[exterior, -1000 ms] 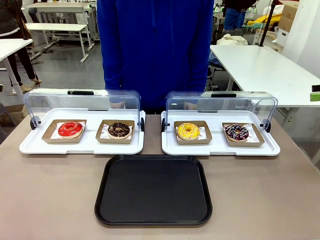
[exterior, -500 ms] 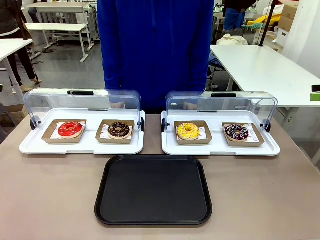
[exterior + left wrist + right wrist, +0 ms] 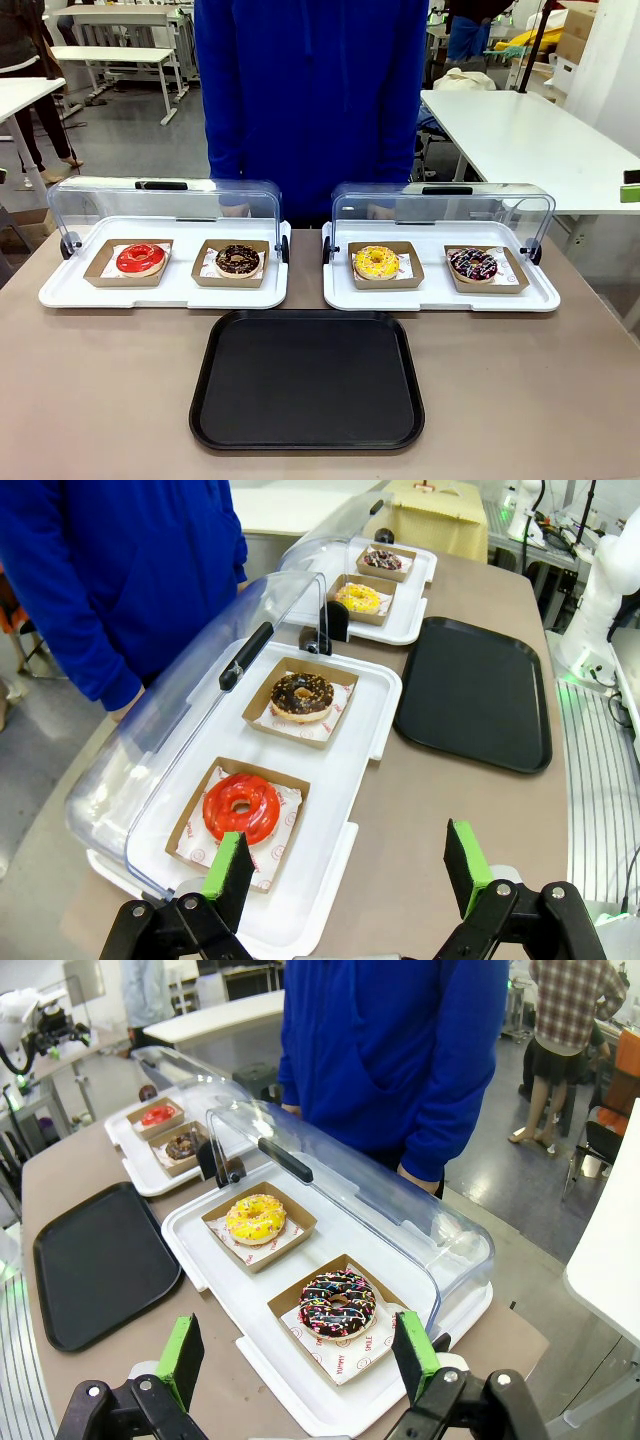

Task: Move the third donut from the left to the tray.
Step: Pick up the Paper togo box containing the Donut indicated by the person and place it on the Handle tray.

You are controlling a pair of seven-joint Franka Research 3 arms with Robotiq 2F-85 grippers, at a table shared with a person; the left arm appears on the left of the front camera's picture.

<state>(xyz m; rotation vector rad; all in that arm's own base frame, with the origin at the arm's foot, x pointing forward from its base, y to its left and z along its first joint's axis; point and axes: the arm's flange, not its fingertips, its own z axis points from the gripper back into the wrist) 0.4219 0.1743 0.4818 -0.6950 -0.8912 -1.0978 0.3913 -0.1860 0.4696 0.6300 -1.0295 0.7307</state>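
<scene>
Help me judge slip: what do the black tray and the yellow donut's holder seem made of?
The black tray looks like moulded plastic, matte with a faint sheen, rounded corners, low rim. The yellow donut sits in a holder that looks like plain brown cardboard, dull, with folded walls.

Hunting for lettering, and there's little to read. In the right wrist view, the white paper liner (image 3: 372, 1346) under the sprinkled chocolate donut (image 3: 337, 1304) carries red print at the donut's 5 o'clock. It looks like a short word in capitals, possibly a bakery mark, but it runs sideways and is too small to spell out. Any print on the paper under the third donut (image 3: 255, 1217) is too small to make out. In the left wrist view, the liner (image 3: 288, 800) beneath the red donut (image 3: 241, 807) shows a round red stamp at 5 o'clock, illegible too.
</scene>
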